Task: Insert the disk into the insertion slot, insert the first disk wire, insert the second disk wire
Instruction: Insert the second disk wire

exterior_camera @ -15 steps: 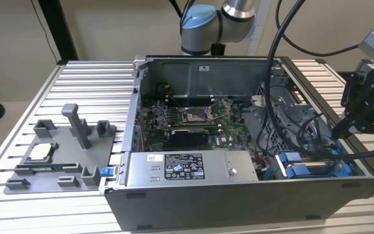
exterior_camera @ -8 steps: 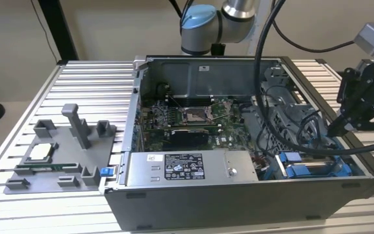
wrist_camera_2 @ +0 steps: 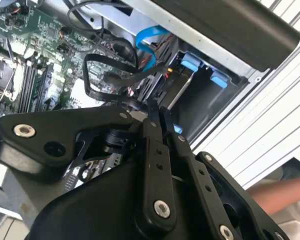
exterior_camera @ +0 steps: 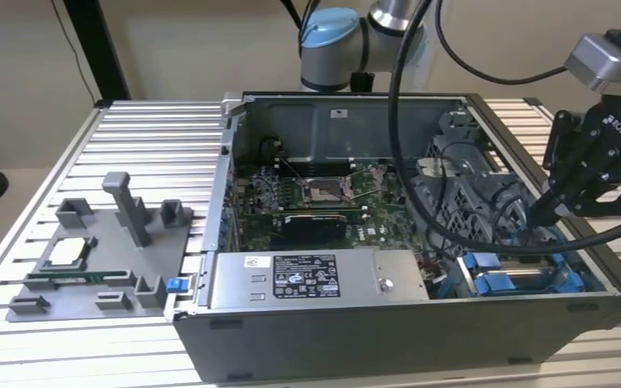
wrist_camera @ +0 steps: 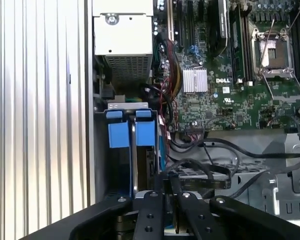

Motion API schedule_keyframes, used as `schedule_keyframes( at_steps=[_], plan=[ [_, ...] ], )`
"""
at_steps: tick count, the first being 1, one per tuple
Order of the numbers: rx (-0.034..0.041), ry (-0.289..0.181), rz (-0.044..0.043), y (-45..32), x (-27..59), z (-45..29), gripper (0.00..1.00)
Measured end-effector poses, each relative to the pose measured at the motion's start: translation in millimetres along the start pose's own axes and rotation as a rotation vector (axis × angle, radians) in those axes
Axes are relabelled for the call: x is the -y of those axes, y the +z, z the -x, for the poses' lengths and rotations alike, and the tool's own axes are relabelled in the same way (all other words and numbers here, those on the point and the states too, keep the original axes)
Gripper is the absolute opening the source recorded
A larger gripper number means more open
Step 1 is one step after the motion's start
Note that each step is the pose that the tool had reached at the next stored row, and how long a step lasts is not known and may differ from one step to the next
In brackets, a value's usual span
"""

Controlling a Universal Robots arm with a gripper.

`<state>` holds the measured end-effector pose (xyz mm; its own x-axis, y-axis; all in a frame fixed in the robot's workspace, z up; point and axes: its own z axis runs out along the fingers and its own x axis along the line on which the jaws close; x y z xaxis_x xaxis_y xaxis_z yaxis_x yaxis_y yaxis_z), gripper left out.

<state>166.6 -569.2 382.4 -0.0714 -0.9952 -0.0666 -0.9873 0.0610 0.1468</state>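
Ribbed metal tabletop (exterior_camera: 138, 129) carries an open grey computer case (exterior_camera: 397, 339), and the work is at its corner on the exterior view's right.

In the first wrist view the disk (wrist_camera: 118, 135) seems already seated. Its bright blue frame stands inside the insertion slot (exterior_camera: 521, 279), with the two blue tabs side by side at the mouth of the bay. I cannot see whether it is pushed fully home, but I judge that the first step is done.

Just above the bay hangs the claw (wrist_camera_2: 155, 107). Its fingers (wrist_camera_2: 151, 145) are pressed together, and they seem to pinch the end of a black wire (wrist_camera_2: 97, 57), which loops away over the board. The wire end is near the disk, but I see no plug sitting in it. So the first wire is, as I judge, in hand and not yet inserted, and the second wire is also left to do. Which of the dark cables is the second one I cannot tell.

Further out, the motherboard (exterior_camera: 322, 194) lies on the floor of the case, and a grey box with a sticker (exterior_camera: 305, 279) sits at the near wall. A grey plastic fixture (exterior_camera: 106, 259) rests on the tabletop, right beside the case.
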Motion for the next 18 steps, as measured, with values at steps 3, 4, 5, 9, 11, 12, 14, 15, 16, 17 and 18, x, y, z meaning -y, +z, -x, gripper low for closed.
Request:
schedule_keyframes(
  at_steps=[3,4,5,9,11,12,14,15,16,17,18],
  plan=[
    [0.0001,0.0,-0.0017,0.5,-8.4,-0.9,0.0],
    [0.0003,0.0,-0.0026,0.9,-11.4,-1.3,0.0],
    [0.0003,0.0,-0.0037,1.2,-14.0,-1.7,0.0],
    [0.0012,-0.001,-0.0095,2.2,-22.0,-4.6,0.0],
    [0.0018,-0.001,-0.0115,2.1,-23.5,-8.4,0.0],
    [0.002,-0.001,-0.0119,2.1,-23.7,-11.1,0.0],
    [0.0024,-0.001,-0.0124,2.0,-23.9,-16.9,0.0],
    [0.0029,-0.001,-0.0127,2.0,-23.8,-20.2,0.0],
    [0.0039,-0.002,-0.0137,2.3,-23.6,-23.1,0.0],
    [0.0059,-0.002,-0.0153,2.7,-23.4,-26.1,0.0],
    [0.0081,-0.002,-0.0174,3.2,-23.1,-29.3,0.0]
  ],
)
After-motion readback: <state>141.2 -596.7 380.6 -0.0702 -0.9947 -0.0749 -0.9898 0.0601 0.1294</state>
